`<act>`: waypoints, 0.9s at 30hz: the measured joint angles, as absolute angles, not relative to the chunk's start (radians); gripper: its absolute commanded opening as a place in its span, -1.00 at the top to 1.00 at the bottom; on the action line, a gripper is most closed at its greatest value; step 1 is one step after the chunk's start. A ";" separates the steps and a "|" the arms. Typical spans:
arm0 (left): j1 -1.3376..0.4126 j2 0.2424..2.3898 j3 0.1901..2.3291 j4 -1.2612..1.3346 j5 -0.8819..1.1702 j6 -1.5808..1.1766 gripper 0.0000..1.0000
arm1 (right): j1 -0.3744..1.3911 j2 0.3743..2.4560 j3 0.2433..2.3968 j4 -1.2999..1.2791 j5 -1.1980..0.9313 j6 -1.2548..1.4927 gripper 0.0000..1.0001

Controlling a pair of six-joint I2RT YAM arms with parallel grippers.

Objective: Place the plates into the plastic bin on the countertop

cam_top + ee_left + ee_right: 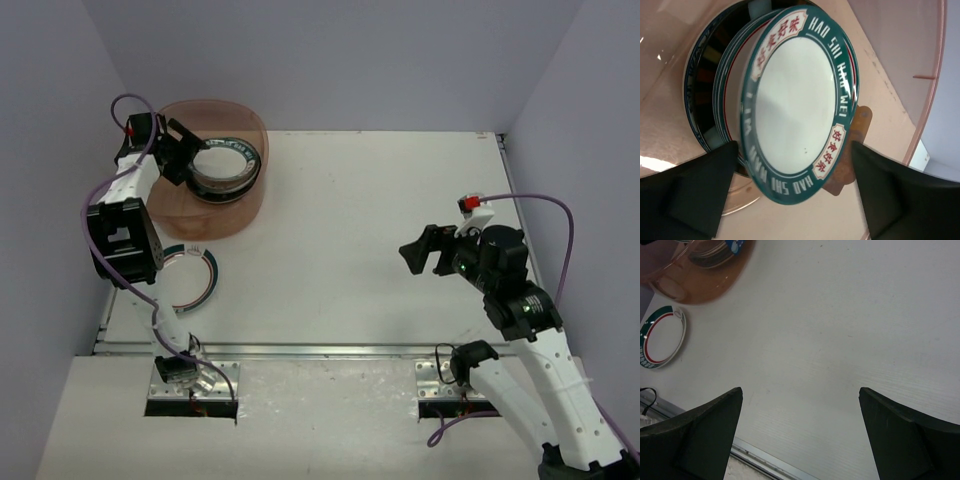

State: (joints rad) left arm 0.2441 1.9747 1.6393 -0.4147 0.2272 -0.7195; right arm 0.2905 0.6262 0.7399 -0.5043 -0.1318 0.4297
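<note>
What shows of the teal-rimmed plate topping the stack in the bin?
The teal-rimmed plate is round and glossy, ceramic-looking: plain white centre, dark teal rim with white letters HAO SHI WEI and cream panels of red Chinese characters. It rests face up atop the stack of plates inside the plastic bin. The left gripper stands open, fingers flanking its rim; contact cannot be told.

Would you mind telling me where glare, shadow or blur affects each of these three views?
Top external: even light, no glare. Left wrist: top plate sharp, bright glare on the plastic bin, left gripper's fingers dark and blurred. Right wrist: the bin soft at the corner, right gripper's fingers dark but sharp.
</note>
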 measured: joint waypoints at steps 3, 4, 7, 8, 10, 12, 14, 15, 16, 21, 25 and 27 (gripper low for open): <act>0.218 1.974 1.653 -0.449 0.168 -0.700 -1.00 | 0.290 0.659 0.739 -0.496 -0.144 0.430 -0.97; 0.207 1.974 1.653 -0.460 0.149 -0.690 -1.00 | 0.290 0.677 0.739 -0.492 -0.156 0.430 -0.98; 0.177 1.975 1.657 -0.509 0.112 -0.663 -1.00 | 0.290 0.759 0.739 -0.472 -0.246 0.432 -0.98; 0.171 1.979 1.665 -0.532 0.108 -0.657 -1.00 | 0.290 0.789 0.739 -0.463 -0.286 0.437 -0.98; 0.162 1.990 1.685 -0.571 0.101 -0.648 -1.00 | 0.290 0.848 0.736 -0.438 -0.363 0.454 -0.98; 0.155 2.003 1.700 -0.594 0.091 -0.638 -1.00 | 0.291 0.873 0.724 -0.409 -0.423 0.473 -0.98; 0.155 2.005 1.700 -0.616 0.075 -0.634 -1.00 | 0.290 0.881 0.716 -0.378 -0.471 0.495 -0.98; 0.155 2.003 1.700 -0.626 0.067 -0.632 -1.00 | 0.290 0.886 0.714 -0.362 -0.493 0.506 -0.98; 0.155 1.999 1.699 -0.632 0.058 -0.631 -1.00 | 0.291 0.893 0.713 -0.343 -0.514 0.517 -0.98; 0.156 1.923 1.681 -0.648 0.011 -0.618 -1.00 | 0.297 0.971 0.688 -0.195 -0.614 0.602 -0.98; 0.157 1.808 1.681 -0.653 0.003 -0.604 -1.00 | 0.342 1.081 0.637 -0.035 -0.674 0.706 -0.98; 0.155 1.733 1.658 -0.641 0.013 -0.594 -1.00 | 0.413 1.177 0.635 0.066 -0.674 0.760 -0.98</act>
State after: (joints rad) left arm 0.1549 1.7326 1.6577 -0.6412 0.0132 -0.5939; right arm 0.4130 1.1765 0.6353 0.0660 -0.6745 0.7604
